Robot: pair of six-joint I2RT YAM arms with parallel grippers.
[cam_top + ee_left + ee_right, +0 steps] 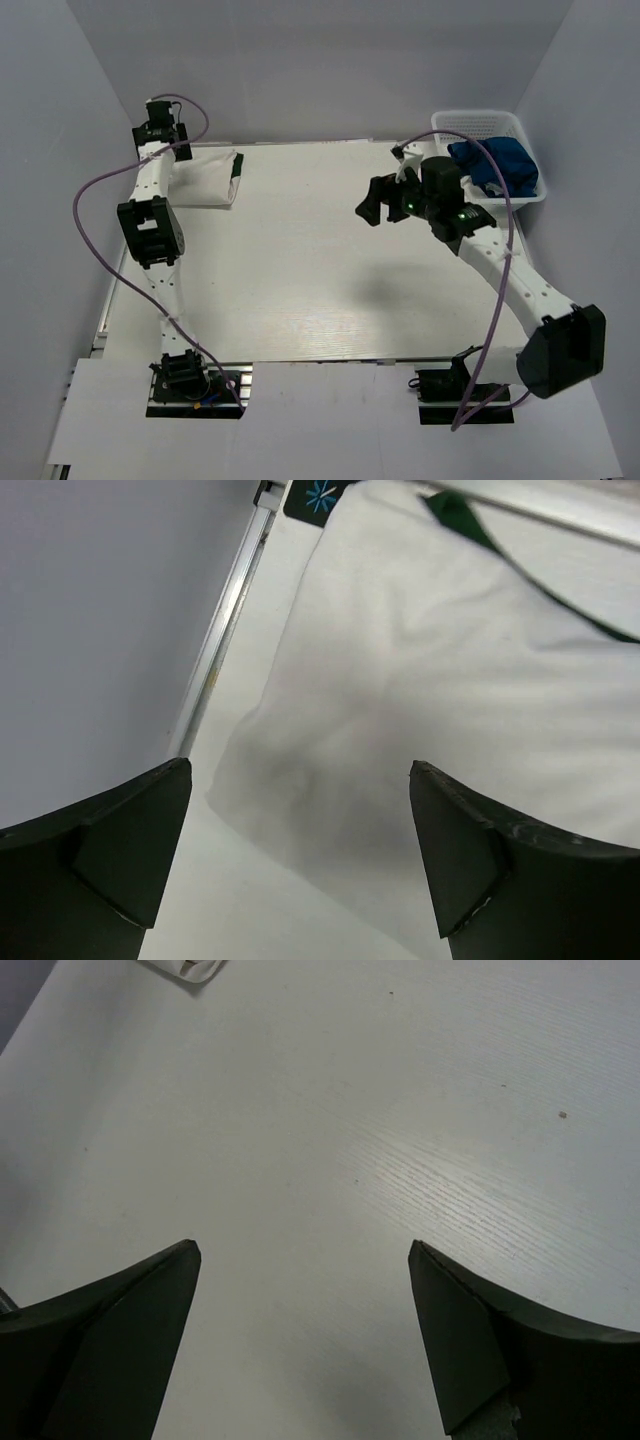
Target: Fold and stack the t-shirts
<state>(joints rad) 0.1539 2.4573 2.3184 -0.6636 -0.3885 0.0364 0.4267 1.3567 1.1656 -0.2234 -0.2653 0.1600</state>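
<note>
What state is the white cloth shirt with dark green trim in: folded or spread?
Folded. The white cloth shirt with dark green trim lies as a compact rectangle.

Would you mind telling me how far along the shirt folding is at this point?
Done: a white shirt with green trim lies folded at the far left of the table. In hand: nothing. The left gripper hovers open over that shirt, and the right gripper is open over bare tabletop. Left: the blue shirt, bunched in the basket, has yet to be folded and stacked.
</note>
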